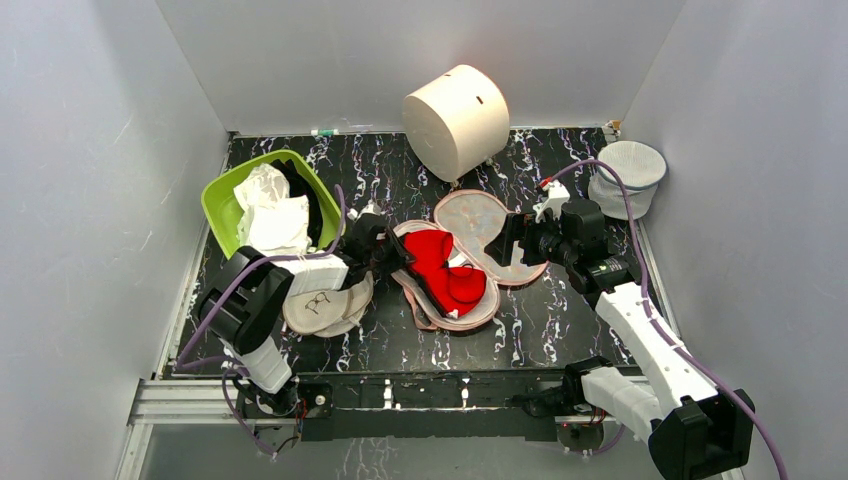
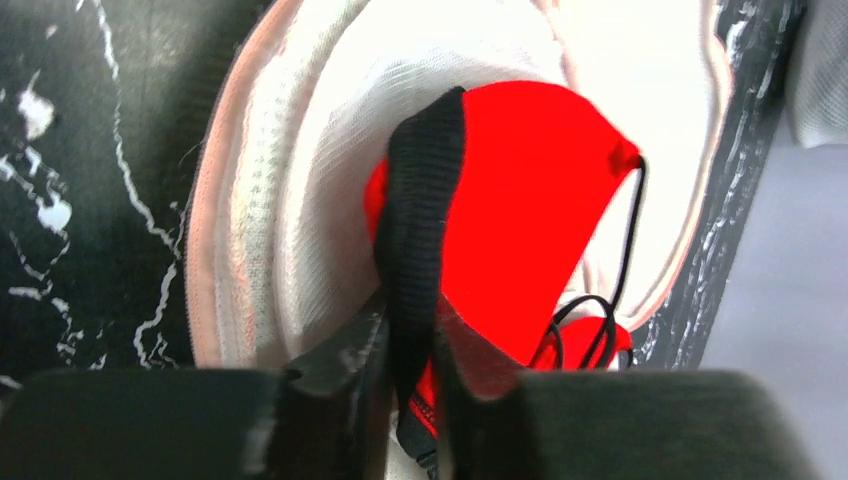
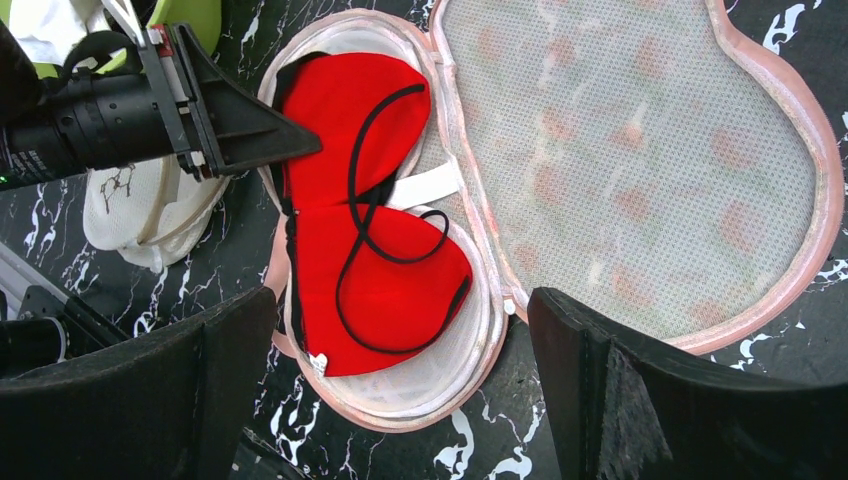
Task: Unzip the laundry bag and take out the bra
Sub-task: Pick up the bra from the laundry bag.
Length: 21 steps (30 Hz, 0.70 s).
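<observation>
Black marbled table is carrying everything. At its far edge, in the middle, a white cylinder is resting tilted on its side. A green basin is sitting at the far left, holding white cloths and something dark.

The laundry bag is lying unzipped and spread wide in the centre of the table. Its two mesh-lined halves are facing up, one to the far right and one to the near left. A white mesh basket is standing in the far right corner, well apart from the bag. Beige discs with a black glasses mark are lying stacked just left of the bag.

The bra is lying cups-up in the near-left half of the bag, its thin black straps looping across the red fabric. The right pincer is hovering over the bag's far-right half with its fingers spread wide and nothing between them. The left pincer is reaching in from the left, pinching the black band on the bra's left edge between its fingers.
</observation>
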Each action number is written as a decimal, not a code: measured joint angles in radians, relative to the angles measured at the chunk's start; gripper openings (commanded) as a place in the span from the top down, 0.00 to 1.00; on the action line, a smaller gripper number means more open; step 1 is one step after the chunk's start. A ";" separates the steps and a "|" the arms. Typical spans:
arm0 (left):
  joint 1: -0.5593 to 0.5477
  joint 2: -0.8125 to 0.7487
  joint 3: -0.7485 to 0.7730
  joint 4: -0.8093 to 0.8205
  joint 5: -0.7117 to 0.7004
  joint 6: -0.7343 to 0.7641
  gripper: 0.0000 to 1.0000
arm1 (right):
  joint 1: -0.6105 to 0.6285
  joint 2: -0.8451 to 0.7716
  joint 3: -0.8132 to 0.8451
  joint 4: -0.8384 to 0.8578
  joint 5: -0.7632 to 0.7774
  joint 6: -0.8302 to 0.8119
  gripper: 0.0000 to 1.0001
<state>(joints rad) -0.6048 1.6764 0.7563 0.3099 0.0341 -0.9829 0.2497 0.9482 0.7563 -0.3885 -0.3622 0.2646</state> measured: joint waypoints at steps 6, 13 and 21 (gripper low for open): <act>0.014 -0.033 -0.006 0.058 0.050 0.035 1.00 | 0.000 -0.001 0.000 0.000 0.000 0.000 0.02; 0.014 -0.199 0.041 -0.021 0.092 0.167 1.00 | 0.000 -0.002 0.000 0.000 0.000 0.000 0.02; 0.014 -0.438 0.194 -0.235 0.093 0.391 1.00 | 0.000 -0.002 0.000 -0.001 0.000 0.000 0.02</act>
<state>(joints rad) -0.5907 1.2385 0.9501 0.0746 0.1272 -0.5919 0.2497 0.9463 0.7563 -0.3893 -0.3626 0.2646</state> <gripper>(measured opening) 0.043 0.980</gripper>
